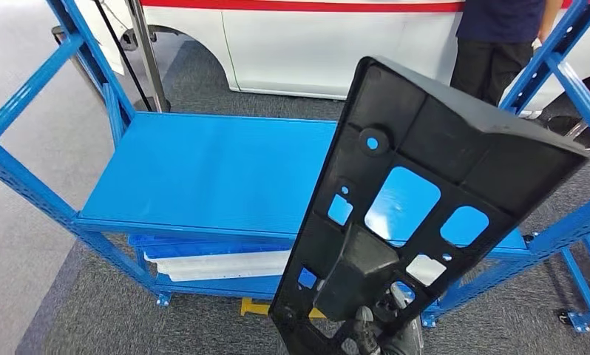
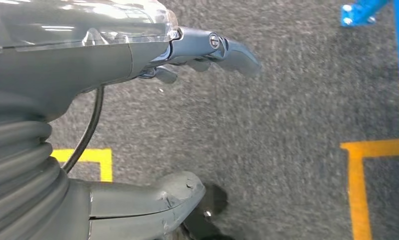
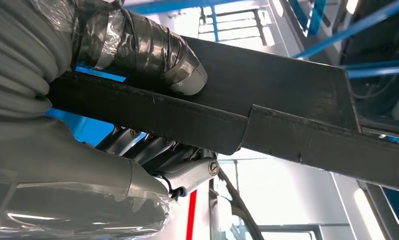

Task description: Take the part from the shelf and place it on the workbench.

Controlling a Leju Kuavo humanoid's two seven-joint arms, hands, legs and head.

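A large black plastic part (image 1: 418, 200) with several cut-out windows stands tilted in front of the blue shelf (image 1: 211, 174), its lower end in my right hand (image 1: 381, 333). In the right wrist view my taped thumb (image 3: 157, 57) presses on one face of the part (image 3: 287, 115) and my fingers (image 3: 152, 150) close on the other face. My left hand (image 2: 137, 125) hangs over grey carpet, thumb and fingers apart, holding nothing.
The blue shelf's top deck is bare; a lower level holds white and blue trays (image 1: 218, 262). Blue uprights (image 1: 558, 66) stand on both sides. A person in dark clothes (image 1: 495, 44) stands behind, beside a white car body (image 1: 314, 44). Yellow floor tape (image 2: 367, 180) marks the carpet.
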